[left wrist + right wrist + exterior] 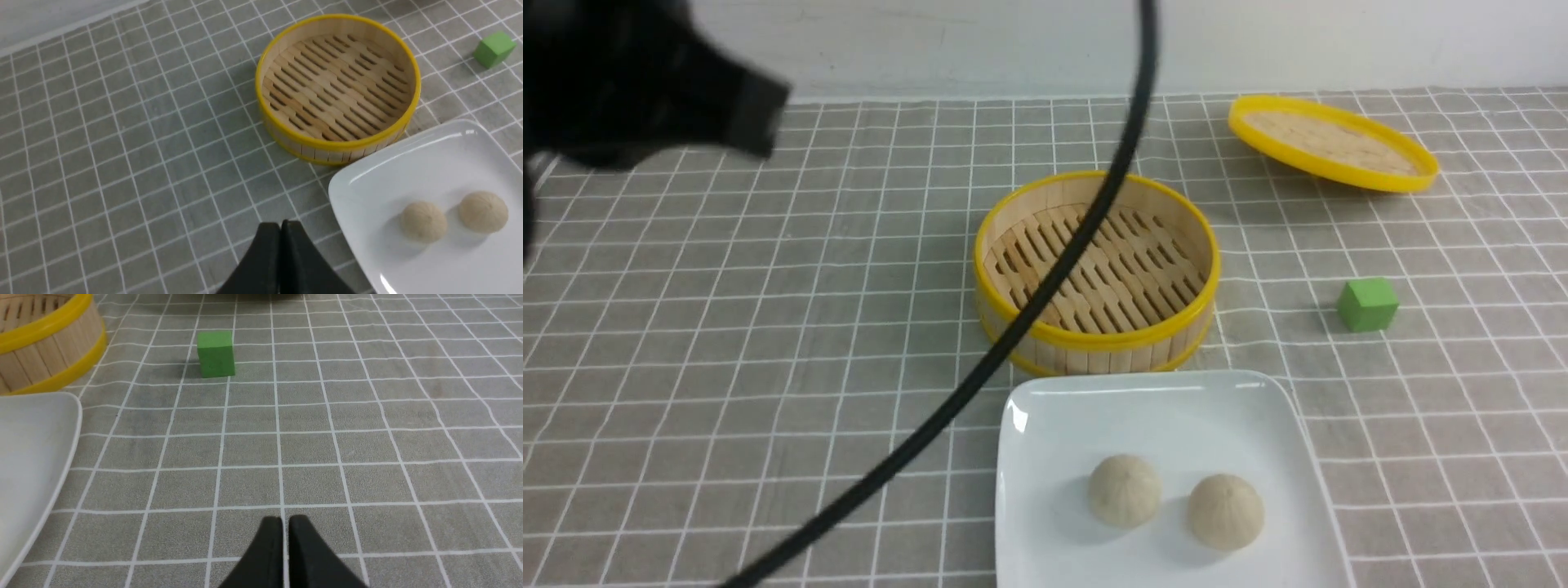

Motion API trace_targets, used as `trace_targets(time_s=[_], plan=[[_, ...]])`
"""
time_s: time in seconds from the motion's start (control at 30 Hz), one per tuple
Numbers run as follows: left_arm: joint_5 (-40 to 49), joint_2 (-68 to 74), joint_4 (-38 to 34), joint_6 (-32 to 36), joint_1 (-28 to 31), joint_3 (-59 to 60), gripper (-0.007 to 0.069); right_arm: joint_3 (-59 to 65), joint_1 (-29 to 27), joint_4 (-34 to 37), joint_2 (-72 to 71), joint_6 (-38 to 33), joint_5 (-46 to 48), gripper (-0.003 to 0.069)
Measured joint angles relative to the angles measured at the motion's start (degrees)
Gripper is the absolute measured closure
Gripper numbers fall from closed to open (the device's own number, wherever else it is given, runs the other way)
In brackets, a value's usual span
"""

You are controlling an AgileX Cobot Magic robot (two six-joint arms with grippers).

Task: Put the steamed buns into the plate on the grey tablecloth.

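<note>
Two cream steamed buns, one on the left and one on the right, sit side by side on the white plate on the grey tablecloth. They also show in the left wrist view, left bun and right bun, on the plate. My left gripper is shut and empty, raised above the cloth left of the plate. My right gripper is shut and empty, low over the cloth to the right of the plate's edge.
The empty yellow-rimmed bamboo steamer basket stands just behind the plate. Its lid lies at the back right. A green cube sits right of the basket. The left arm's dark body and a black cable cross the front view.
</note>
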Motion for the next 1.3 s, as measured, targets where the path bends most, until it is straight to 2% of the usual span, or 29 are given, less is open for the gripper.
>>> trace_targets(time_s=[0.1, 0.17, 0.23, 0.27, 0.3, 0.37, 0.4, 0.47, 0.57, 0.83, 1.17, 1.3], plan=[[-2.5, -9.4, -1.9, -4.5, 0.0, 14.2, 0.0606, 0.0, 0.0, 0.0, 0.0, 0.0, 0.0, 0.0606], [-4.5, -12.4, -3.6, -6.2, 0.0, 18.2, 0.0606, 0.0, 0.0, 0.0, 0.0, 0.0, 0.0, 0.0604], [-14.4, -18.7, -8.2, -9.9, 0.0, 29.5, 0.0606, 0.0, 0.0, 0.0, 0.0, 0.0, 0.0, 0.0601], [-14.4, -19.1, -8.5, -10.1, 0.0, 29.5, 0.0606, 0.0, 0.0, 0.0, 0.0, 0.0, 0.0, 0.0601], [-20.8, -21.4, -9.5, -11.4, 0.0, 34.2, 0.0606, 0.0, 0.0, 0.0, 0.0, 0.0, 0.0, 0.0599], [-31.1, -24.5, -8.6, -13.3, 0.0, 40.9, 0.0605, 0.0, 0.0, 0.0, 0.0, 0.0, 0.0, 0.0596], [-38.6, -25.6, -6.4, -14.3, 0.0, 43.9, 0.0605, 0.0, 0.0, 0.0, 0.0, 0.0, 0.0, 0.0594], [-48.2, -26.4, -2.4, -15.1, 0.0, 47.6, 0.0605, 0.0, 0.0, 0.0, 0.0, 0.0, 0.0, 0.0591], [-56.6, -26.4, 1.1, -15.7, 0.0, 50.4, 0.0601, 0.0, 0.0, 0.0, 0.0, 0.0, 0.0, 0.0586], [-57.7, -26.4, 3.4, -16.3, 0.0, 51.8, 0.0591, 0.0, 0.0, -0.1, 0.0, 0.0, 0.0, 0.0575], [-57.5, -26.7, 2.4, -15.9, 0.0, 52.9, 0.0583, 0.0, -0.1, -0.1, 0.0, 0.0, 0.0, 0.0562], [-57.5, -28.2, -5.3, -6.4, 3.1, 57.2, 0.0580, 0.0, -0.2, -0.1, 0.0, 0.0, 0.0, 0.0558]])
